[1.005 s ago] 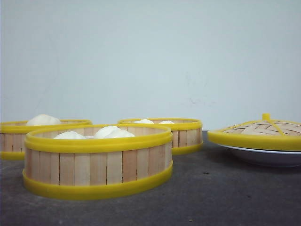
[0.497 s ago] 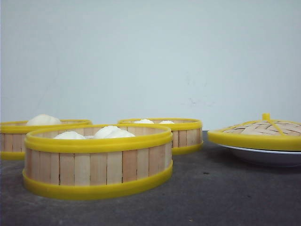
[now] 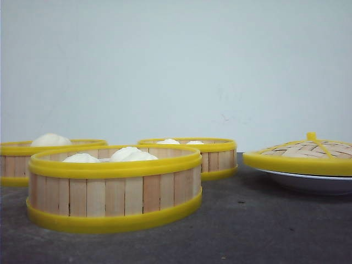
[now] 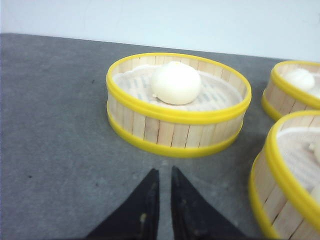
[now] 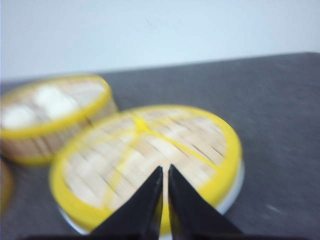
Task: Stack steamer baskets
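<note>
we note steamer baskets [image 3: 114, 190]: pale wood slats, yellow rims; white buns [image 3: 132, 154]; lid [image 3: 301, 154] woven tan, yellow-rimmed; desk [image 3: 264, 231] dark grey.

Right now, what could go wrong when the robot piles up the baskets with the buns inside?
1. The near basket has buns poking above its rim, so a basket set on top could squash them.
2. The left basket holds one loose bun; tilting it might roll the bun out.
3. The left gripper and right gripper look nearly shut, so they may need opening before grasping a rim.
</note>
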